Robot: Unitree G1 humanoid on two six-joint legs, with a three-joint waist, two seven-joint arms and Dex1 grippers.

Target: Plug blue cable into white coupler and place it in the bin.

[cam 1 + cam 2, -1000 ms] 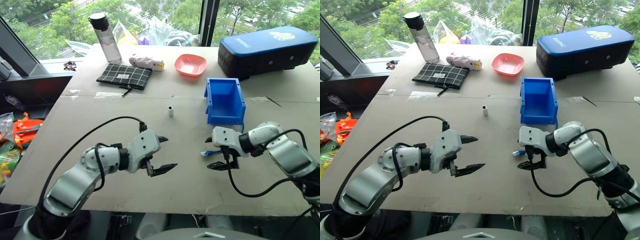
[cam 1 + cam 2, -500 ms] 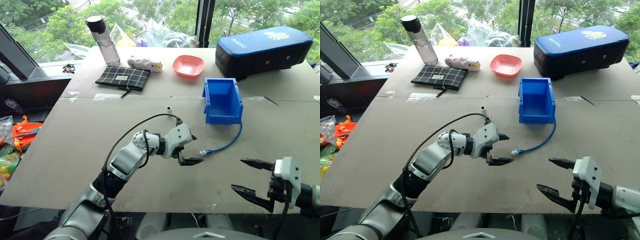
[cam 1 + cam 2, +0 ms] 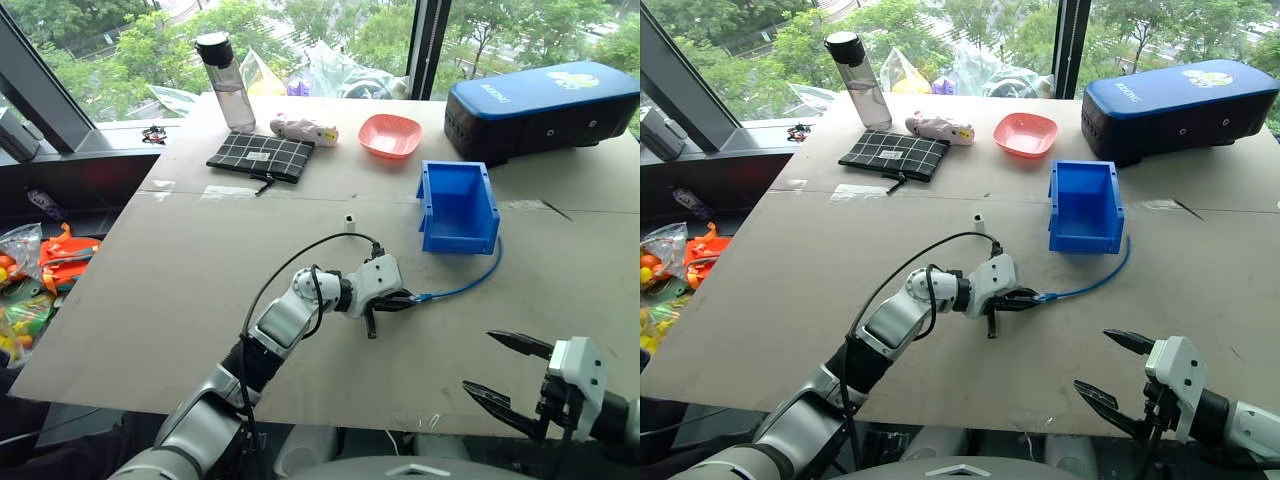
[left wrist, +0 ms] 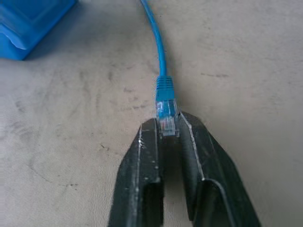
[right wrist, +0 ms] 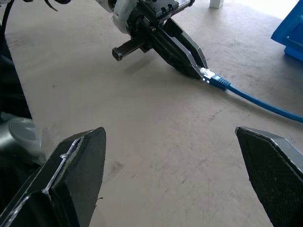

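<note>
Plywood tabletop (image 3: 200, 290), grey and scuffed, by big windows. Left gripper (image 4: 168, 130) is pinched on the clear plug of the thin blue cable (image 3: 470, 285), which trails off beyond its fingertips toward the blue plastic bin (image 3: 457, 206). Small white coupler (image 3: 350, 221) stands just past the wrist. Right gripper (image 3: 508, 372) gapes wide at the near edge, bare board ahead.

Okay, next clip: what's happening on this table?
The left gripper has closed on the clear plug end of the blue cable, which lies on the table and trails past the bin. The right gripper hangs open near the table's front edge. The white coupler stands untouched, so nothing is plugged in yet.
</note>
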